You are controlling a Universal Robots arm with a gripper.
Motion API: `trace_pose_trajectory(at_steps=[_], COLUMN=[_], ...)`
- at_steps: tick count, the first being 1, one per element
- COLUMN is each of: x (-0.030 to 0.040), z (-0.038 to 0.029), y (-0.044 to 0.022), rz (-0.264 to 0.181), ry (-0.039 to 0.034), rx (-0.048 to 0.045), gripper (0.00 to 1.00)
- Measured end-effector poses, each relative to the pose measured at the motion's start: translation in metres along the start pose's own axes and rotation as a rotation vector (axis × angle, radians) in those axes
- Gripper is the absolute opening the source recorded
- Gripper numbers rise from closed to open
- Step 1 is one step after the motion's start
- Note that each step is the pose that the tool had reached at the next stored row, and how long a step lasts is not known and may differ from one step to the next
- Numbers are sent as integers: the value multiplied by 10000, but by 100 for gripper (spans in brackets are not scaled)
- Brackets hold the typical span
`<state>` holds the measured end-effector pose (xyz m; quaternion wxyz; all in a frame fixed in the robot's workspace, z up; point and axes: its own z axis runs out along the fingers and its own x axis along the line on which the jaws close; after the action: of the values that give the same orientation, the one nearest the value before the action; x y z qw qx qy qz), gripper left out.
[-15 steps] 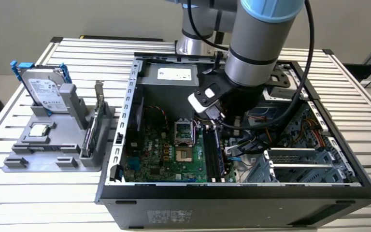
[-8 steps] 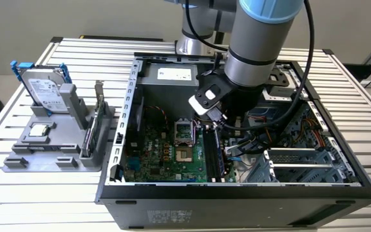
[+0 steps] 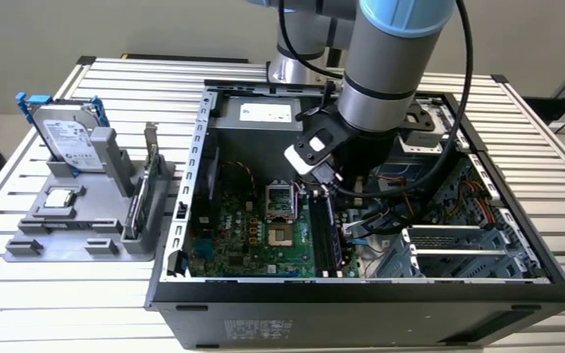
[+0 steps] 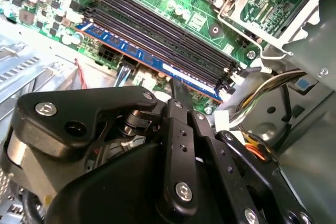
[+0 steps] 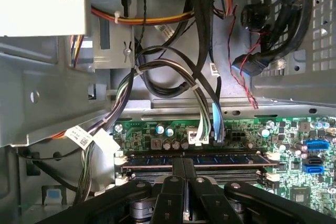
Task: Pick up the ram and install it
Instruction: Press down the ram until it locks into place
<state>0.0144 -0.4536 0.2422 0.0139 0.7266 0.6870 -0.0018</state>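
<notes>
A table (image 3: 543,176) with a ribbed, silver slatted top is seen in the exterior view. An open black computer case (image 3: 361,309) is laid on its side across the middle of the table. A grey holder tray (image 3: 76,239) is set directly on the slats just beside the case, toward the exterior view's left. Bare slats are left showing around both items and along the near edge.

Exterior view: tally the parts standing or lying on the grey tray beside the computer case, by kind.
Hard drive with blue rails, upright: 1
Card with metal bracket, upright: 1
Square silver chip, lying flat: 1
Total: 3
</notes>
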Motion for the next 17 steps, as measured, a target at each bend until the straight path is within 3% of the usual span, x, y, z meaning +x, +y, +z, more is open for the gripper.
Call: trace_pose_trajectory(at_steps=[2,13,17], x=[11,46,51], z=[29,151,179], y=[-2,-9,-9], rz=[0,-4,-5], ry=[-15,-278,-309], rx=[0,-15,-16], gripper=[0,0,0])
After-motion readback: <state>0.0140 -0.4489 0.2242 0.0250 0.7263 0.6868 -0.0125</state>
